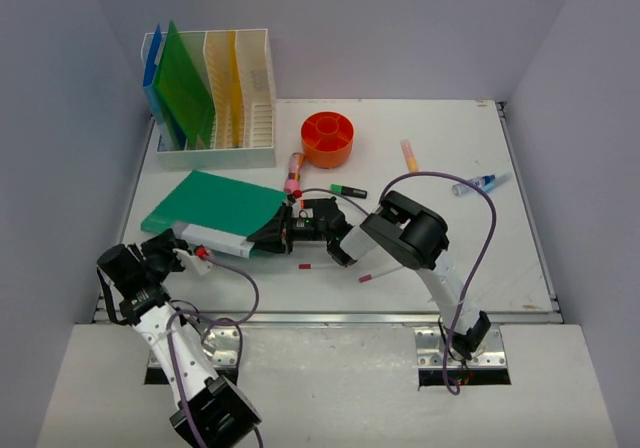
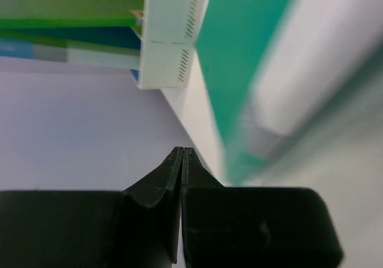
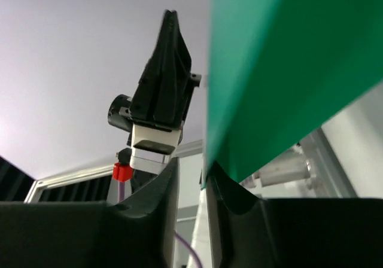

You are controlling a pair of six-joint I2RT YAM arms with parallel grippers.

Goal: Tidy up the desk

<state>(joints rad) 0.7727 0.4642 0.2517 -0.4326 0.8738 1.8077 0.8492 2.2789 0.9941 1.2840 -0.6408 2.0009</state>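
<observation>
Looking down from the top, I am seeing the desk (image 1: pixel 450 248) as a flat white top filling the middle of the scene, with pale lavender walls on three sides and a metal rail along its near edge. Any lettering on the things here is too small to read. My left gripper (image 1: pixel 175 240) is sitting at the desk's near left corner. My right gripper (image 1: pixel 262 234) is reaching left to the near right edge of a green-covered binder (image 1: pixel 215 203). A white file rack (image 1: pixel 240 98) with green, blue and yellow folders is standing at the far left. An orange round tub (image 1: pixel 327 138) is just to its right. A pink marker (image 1: pixel 294 173), a green marker (image 1: pixel 348 190) and a blue pen (image 1: pixel 475 183) are lying scattered beyond my right arm.

Through my left wrist, my left gripper (image 2: pixel 181 151) is pressing its fingers fully together on nothing. It is pointing along the desk (image 2: pixel 188 109) toward the file rack (image 2: pixel 170 34), with the binder (image 2: pixel 239 58) blurred on the right.

Through my right wrist, my right gripper (image 3: pixel 190 175) is holding its fingers slightly parted. The binder's green cover (image 3: pixel 287 58) is dipping its edge into that gap, against one finger. My left gripper (image 3: pixel 167 70) is showing beyond, closed to a point.
</observation>
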